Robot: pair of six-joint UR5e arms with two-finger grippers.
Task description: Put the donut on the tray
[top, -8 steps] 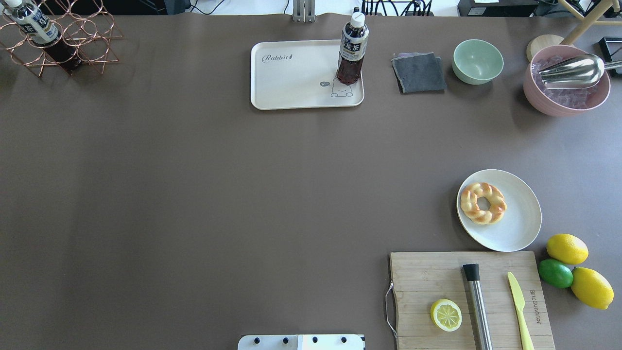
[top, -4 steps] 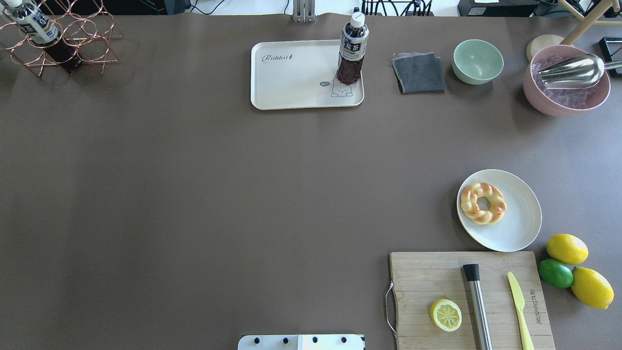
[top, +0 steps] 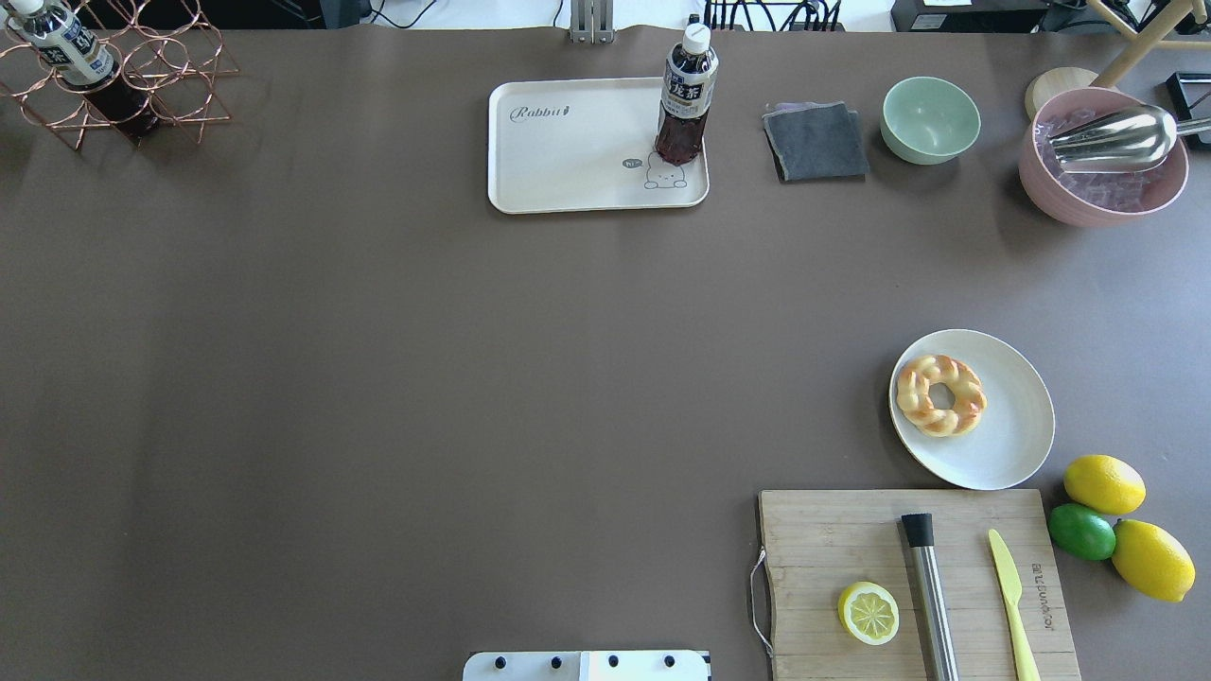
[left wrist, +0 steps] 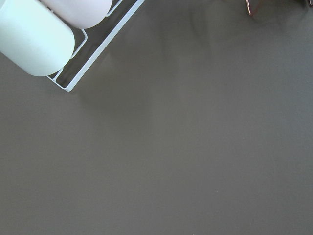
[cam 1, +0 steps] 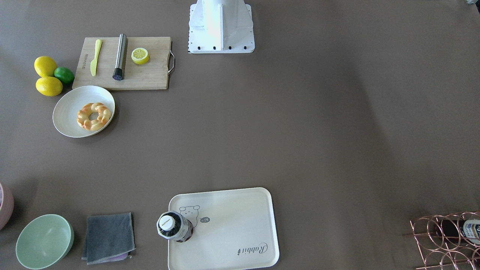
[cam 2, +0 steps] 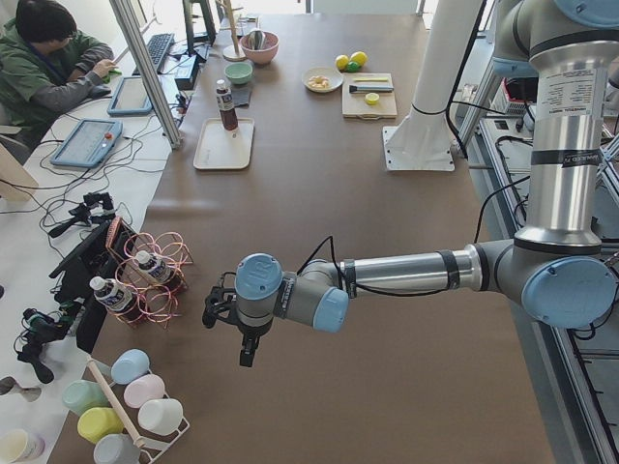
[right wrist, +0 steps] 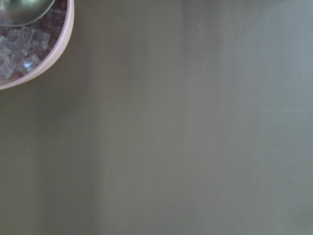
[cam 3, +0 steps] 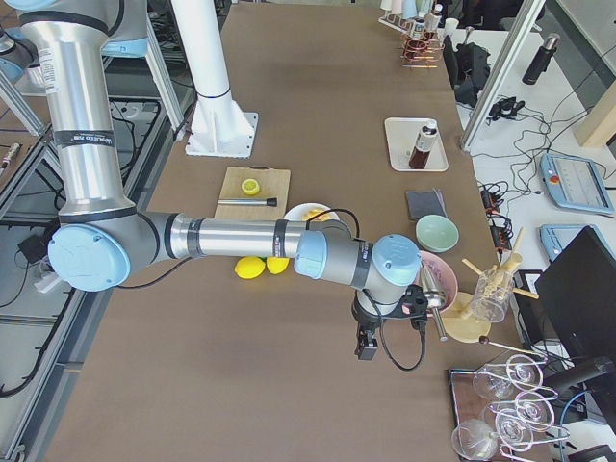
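The donut [top: 940,395] lies on the left part of a round white plate [top: 1012,445] at the table's right side; it also shows in the front-facing view [cam 1: 93,116]. The cream tray [top: 568,161] sits at the far middle of the table, with a dark tea bottle [top: 686,95] standing on its right corner by the bear drawing. My left gripper [cam 2: 248,360] hangs over the table's far left end, near a cup rack. My right gripper [cam 3: 365,350] hangs over the table's far right end, by the pink bowl. I cannot tell whether either is open or shut.
A wooden cutting board [top: 833,539] with a lemon half-slice [top: 868,612], a steel rod and a yellow knife lies in front of the plate. Lemons and a lime [top: 1081,531] lie to its right. A grey cloth [top: 816,140], green bowl [top: 930,118], pink ice bowl [top: 1102,156] and copper rack [top: 123,80] line the far edge.
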